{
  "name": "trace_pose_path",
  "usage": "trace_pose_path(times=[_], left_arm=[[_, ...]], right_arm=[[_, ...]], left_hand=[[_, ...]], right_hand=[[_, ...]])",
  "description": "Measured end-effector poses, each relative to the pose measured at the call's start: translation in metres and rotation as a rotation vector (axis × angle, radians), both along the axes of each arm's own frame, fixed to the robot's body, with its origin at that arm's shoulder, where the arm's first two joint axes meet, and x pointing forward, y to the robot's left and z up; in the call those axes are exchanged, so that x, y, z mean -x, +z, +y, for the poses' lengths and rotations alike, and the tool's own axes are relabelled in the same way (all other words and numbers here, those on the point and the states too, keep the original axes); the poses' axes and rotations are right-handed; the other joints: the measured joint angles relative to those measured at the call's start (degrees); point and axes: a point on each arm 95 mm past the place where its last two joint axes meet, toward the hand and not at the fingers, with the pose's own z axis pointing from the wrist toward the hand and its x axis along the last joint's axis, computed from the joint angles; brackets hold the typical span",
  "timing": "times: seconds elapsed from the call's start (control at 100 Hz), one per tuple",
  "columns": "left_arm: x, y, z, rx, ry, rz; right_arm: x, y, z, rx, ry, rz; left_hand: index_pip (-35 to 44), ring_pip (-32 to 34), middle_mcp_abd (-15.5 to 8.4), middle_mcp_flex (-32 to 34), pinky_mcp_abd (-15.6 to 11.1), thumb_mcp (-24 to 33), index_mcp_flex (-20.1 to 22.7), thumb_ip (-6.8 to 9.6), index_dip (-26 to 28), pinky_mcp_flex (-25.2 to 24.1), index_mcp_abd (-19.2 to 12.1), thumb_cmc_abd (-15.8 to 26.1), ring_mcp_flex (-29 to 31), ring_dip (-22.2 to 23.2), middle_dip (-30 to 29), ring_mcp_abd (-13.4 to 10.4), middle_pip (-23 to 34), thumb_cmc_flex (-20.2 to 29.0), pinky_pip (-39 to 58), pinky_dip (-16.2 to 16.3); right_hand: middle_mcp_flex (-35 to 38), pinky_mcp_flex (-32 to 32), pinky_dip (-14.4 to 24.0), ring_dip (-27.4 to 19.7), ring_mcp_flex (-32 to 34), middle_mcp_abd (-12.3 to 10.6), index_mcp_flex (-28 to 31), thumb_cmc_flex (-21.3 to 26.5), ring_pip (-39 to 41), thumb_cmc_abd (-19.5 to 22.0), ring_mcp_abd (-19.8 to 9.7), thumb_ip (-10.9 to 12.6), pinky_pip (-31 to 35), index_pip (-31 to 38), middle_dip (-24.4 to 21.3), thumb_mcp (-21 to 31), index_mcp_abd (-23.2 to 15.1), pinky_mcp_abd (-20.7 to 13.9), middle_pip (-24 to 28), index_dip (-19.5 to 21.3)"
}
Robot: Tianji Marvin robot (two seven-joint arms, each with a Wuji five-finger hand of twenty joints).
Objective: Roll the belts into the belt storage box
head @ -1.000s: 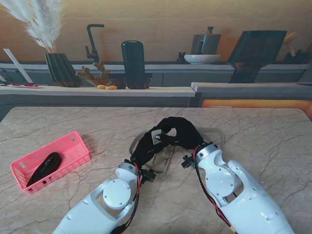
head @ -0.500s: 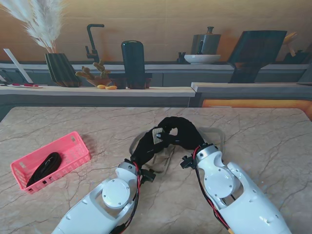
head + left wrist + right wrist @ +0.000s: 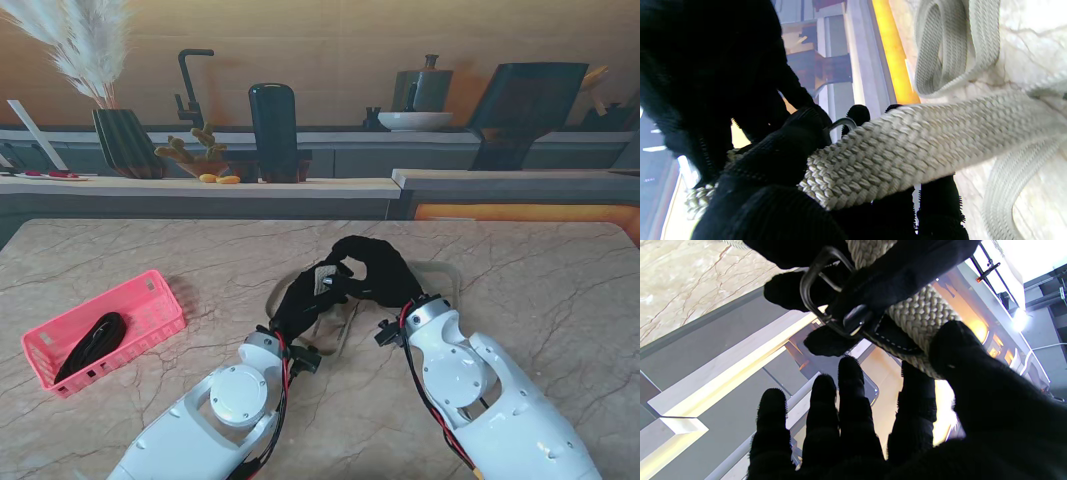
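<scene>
Both arms rise from the near edge and meet mid-table. The left robot hand [image 3: 300,300] and right robot hand [image 3: 375,270] both pinch the braided cream belt [image 3: 907,143] at its buckle [image 3: 826,290]; the pink storage box [image 3: 150,300] sits well left.

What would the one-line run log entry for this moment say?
phase: rolling | left hand: shut on beige woven belt | right hand: on buckle end | pink box: holds black belt
</scene>
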Motion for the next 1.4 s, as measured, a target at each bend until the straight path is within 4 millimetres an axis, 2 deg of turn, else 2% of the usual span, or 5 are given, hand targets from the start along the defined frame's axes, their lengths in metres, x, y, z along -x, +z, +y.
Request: trace_pose_path(times=[0.32, 0.61, 0.79, 1.07, 1.4], left_arm=[[0.007, 0.0, -0.002, 0.054, -0.049, 0.027], [0.004, 0.0, 0.001, -0.004, -0.016, -0.011], [0.003, 0.0, 0.002, -0.048, -0.005, -0.037], [-0.001, -0.002, 0.003, -0.088, -0.012, -0.081], [-0.001, -0.001, 0.013, -0.075, -0.085, -0.086]], right_arm=[[-0.004, -0.002, 0.001, 0.015, 0.011, -0.031], [-0.002, 0.0, -0.002, -0.012, -0.012, -0.011], [0.0, -0.002, -0.004, -0.013, -0.029, 0.005], [-0.001, -0.006, -0.006, -0.089, -0.112, 0.151], [-0.006, -0.008, -0.007, -0.195, -0.176, 0.267]], left_hand=[[10.82, 2.88, -0.55, 4.16, 0.0, 6.97, 1.42, -0.39, 4.66, 0.78, -1.36, -3.14, 1.67, 2.98, 10.57, -0.57, 0.14, -4.81, 0.12, 0.77], [26.35, 21.79, -4.31, 5.16, -0.04, 7.2, -1.38, -0.37, 22.77, 5.2, -1.48, -6.1, 8.66, 14.91, 23.21, -1.33, 30.66, -10.58, 9.06, 5.2], [28.48, 30.77, -4.95, 9.69, 0.02, 6.96, 0.11, -0.36, 28.71, 9.54, 0.71, -5.98, 15.09, 15.74, 24.6, -2.17, 36.49, -13.25, 15.45, 6.93], [26.36, 22.41, -4.46, 9.6, 0.17, 3.1, 0.15, -0.35, 28.29, 6.66, 0.54, -4.48, 12.0, 12.16, 21.02, 0.55, 30.61, -12.98, 13.16, 5.72], [11.67, 6.59, -1.31, 5.96, 0.5, 3.92, 2.0, -0.34, 4.31, 2.81, -0.91, -7.89, 5.36, 5.84, 4.26, 1.49, 8.97, -11.09, 5.26, 4.16]], right_hand=[[-1.28, 0.12, -0.56, -2.98, -2.82, 0.0, 0.0, -1.34, -1.24, 0.0, 0.0, -0.12, -3.2, 0.13, -0.36, -0.08, -0.49, -0.2, -1.26, 0.0], [-1.12, 1.58, -0.57, -3.23, -1.76, 0.18, -0.54, -1.29, 1.57, 0.08, 0.31, -0.12, -3.2, 0.13, -0.36, -0.17, -0.49, -0.2, -0.06, -0.01], [0.83, 3.03, 0.77, -0.93, 0.6, 0.75, -0.92, -1.26, 2.86, 0.52, 1.03, -0.12, -1.04, 0.13, 0.48, -0.58, -0.51, -0.2, 1.77, 0.39], [10.07, 8.22, 3.4, 9.73, 10.65, 0.81, -1.29, 1.43, 15.97, 1.16, 2.01, -0.12, 7.34, 0.2, 7.47, -1.9, 2.86, -0.14, 13.02, 2.29], [13.46, 8.8, 3.42, 12.08, 12.9, -0.09, -1.45, 1.73, 20.48, 1.84, 2.24, -0.12, 10.86, 1.51, 8.45, -3.26, 4.88, -0.13, 15.74, 4.53]])
